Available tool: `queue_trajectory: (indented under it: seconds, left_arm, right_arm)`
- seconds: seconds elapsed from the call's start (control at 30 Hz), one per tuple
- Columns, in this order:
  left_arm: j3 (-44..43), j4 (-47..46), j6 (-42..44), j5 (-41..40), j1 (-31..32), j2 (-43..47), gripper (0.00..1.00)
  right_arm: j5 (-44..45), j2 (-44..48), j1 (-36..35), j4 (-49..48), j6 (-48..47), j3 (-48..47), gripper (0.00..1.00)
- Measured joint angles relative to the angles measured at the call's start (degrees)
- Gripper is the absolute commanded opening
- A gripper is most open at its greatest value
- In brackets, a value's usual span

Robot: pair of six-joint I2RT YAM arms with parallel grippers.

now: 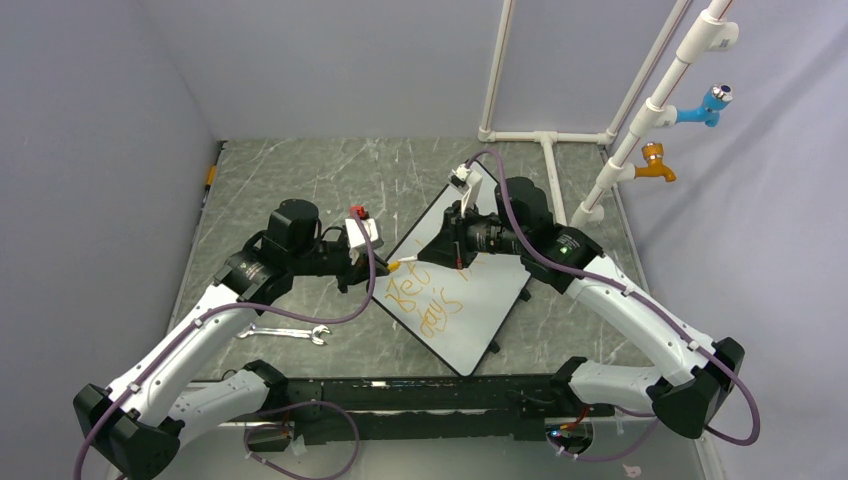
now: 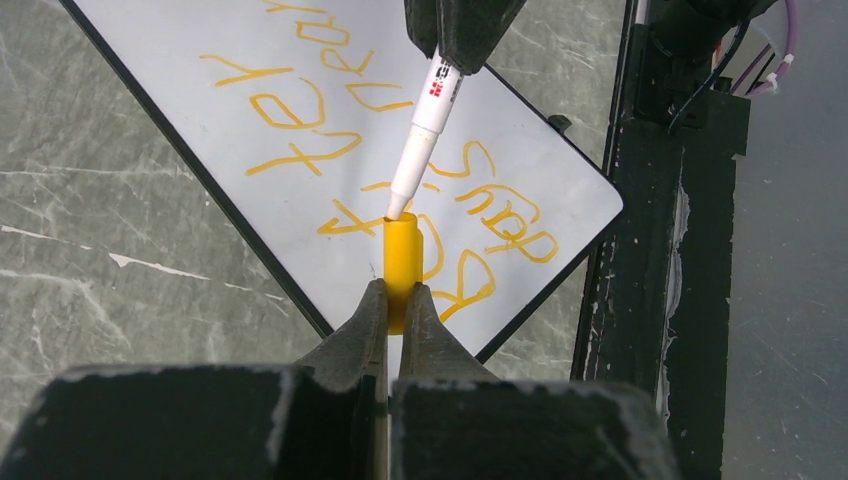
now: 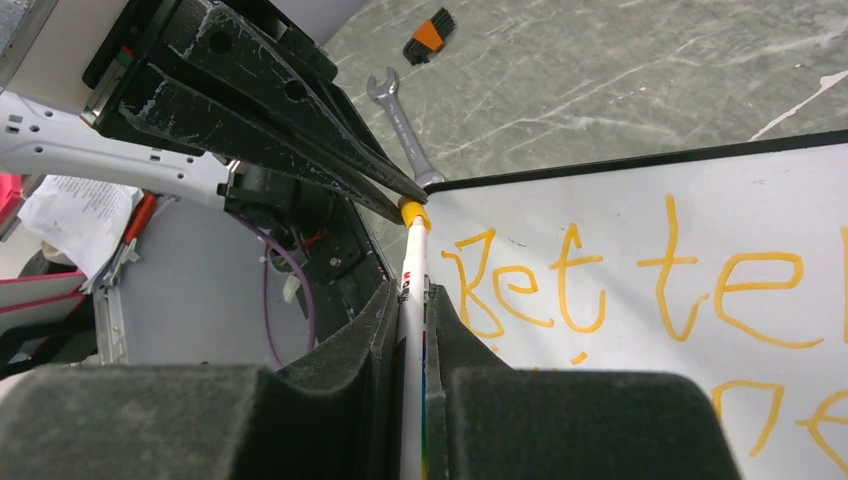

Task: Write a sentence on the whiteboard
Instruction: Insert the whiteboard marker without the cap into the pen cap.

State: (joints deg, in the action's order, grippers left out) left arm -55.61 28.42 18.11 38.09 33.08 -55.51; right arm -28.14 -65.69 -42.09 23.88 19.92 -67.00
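Note:
The whiteboard [image 1: 485, 300] lies tilted on the table between the arms, and the sentence [image 1: 428, 300] is written on it in orange. In the wrist views the sentence [image 3: 600, 290] reads "Better", with "days" and "near" [image 2: 300, 120] beside it. My right gripper [image 3: 412, 300] is shut on a white marker [image 3: 413, 285]. My left gripper [image 2: 400, 292] is shut on the marker's yellow cap [image 2: 401, 255]. The marker [image 2: 425, 130] slants down so that its tip meets the cap's open mouth, above the board's left corner. Both grippers [image 1: 385, 268] [image 1: 442, 250] face each other there.
A metal wrench [image 1: 290, 333] lies on the marble table left of the board. A small orange and black tool [image 1: 211, 175] sits by the left wall. White pipes [image 1: 550, 140] with a blue tap [image 1: 708, 105] and an orange tap [image 1: 655, 165] stand at the back right.

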Motion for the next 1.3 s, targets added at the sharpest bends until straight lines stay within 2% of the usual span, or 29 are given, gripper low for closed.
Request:
queue_trajectory:
  seconds: [0.93, 1.3]
  left_arm:
    - [0.0, 0.1, -1.0, 0.1, -0.1, 0.0, 0.00]
    - [0.0, 1.5, -0.2, 1.0, -0.3, 0.0, 0.00]
  right_arm:
    - [0.5, 2.1, -0.1, -1.6, 0.9, 3.1, 0.00]
    - [-2.5, -0.9, 0.0, -3.0, 0.6, 2.9, 0.00]
